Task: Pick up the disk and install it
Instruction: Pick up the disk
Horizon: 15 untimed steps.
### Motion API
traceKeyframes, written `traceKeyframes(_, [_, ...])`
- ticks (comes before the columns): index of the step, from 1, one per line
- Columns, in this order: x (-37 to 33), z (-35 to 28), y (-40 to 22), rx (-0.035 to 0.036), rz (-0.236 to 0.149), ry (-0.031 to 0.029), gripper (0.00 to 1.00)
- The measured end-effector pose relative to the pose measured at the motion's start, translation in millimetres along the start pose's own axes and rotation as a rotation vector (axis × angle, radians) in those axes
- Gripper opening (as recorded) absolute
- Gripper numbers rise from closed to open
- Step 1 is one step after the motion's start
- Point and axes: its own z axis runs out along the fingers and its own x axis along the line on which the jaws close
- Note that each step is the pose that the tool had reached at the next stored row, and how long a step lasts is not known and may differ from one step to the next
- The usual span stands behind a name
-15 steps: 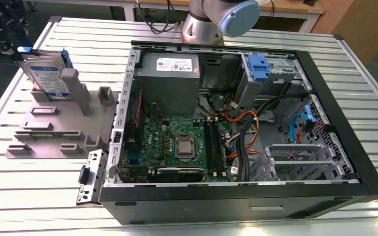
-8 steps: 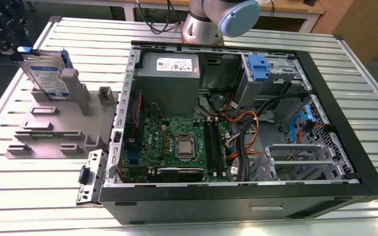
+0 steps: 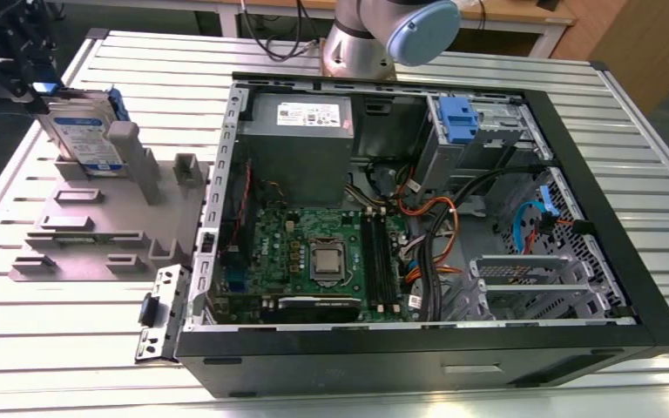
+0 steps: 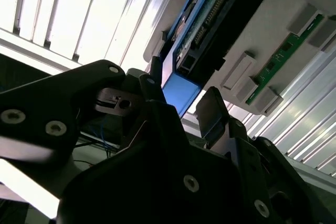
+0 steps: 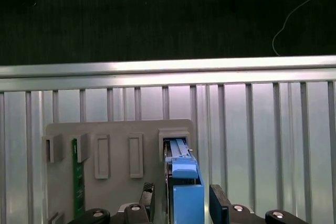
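Item 1, disk point(image 3: 83, 131): stands on edge in a slot of the grey holder point(image 3: 91, 237) on the table point(image 3: 32, 348), at the exterior view's left. Judged rigid, dense for its size and shock-sensitive, so best taken by the blue end handle point(image 5: 188, 204) rather than the labelled face. Tool point(image 5: 182, 191): fingers apart, 1 either side of that handle, not clamped. Containers: the holder also carries 1 green memory stick point(image 5: 77, 174); the open computer case point(image 3: 613, 261) holds a motherboard point(image 3: 311, 252), power-supply box point(image 3: 300, 131) and bare blue bracket point(image 3: 456, 117).
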Motion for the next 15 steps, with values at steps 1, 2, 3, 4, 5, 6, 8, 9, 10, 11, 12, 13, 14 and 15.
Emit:
traceKeyframes(1, [0.0,1.4,0.1,-0.0001,-0.009,-0.0001,0.53])
traceKeyframes(2, [-0.1,2.6,0.1,0.0000,-0.012,-0.0001,0.53])
traceKeyframes(3, [-0.1,3.7,0.1,-0.0001,-0.012,-0.0001,0.53])
traceKeyframes(4, [-0.1,4.9,0.3,-0.0002,-0.012,-0.0001,0.53])
traceKeyframes(5, [-0.2,5.7,1.0,-0.0004,-0.011,0.0003,0.53])
traceKeyframes(6, [-0.2,6.2,1.3,-0.0002,-0.009,0.0003,0.53])
traceKeyframes(8, [-0.2,6.4,1.3,-0.0003,-0.009,0.0005,0.53])
traceKeyframes(9, [-0.1,6.4,1.2,-0.0004,-0.009,0.0008,0.53])
traceKeyframes(10, [-0.1,6.5,1.3,-0.0003,-0.009,0.0009,0.53])
traceKeyframes(11, [-0.1,6.6,1.2,-0.0001,-0.009,0.0010,0.53])
traceKeyframes(12, [-0.1,6.6,1.2,-0.0001,-0.009,0.0011,0.53])
traceKeyframes(13, [-0.1,6.6,1.3,-0.0001,-0.009,0.0013,0.53])
traceKeyframes(14, [-0.2,6.6,1.3,0.0000,-0.009,0.0013,0.53])
traceKeyframes(15, [-0.2,6.8,1.4,0.0022,-0.009,0.0013,0.53])
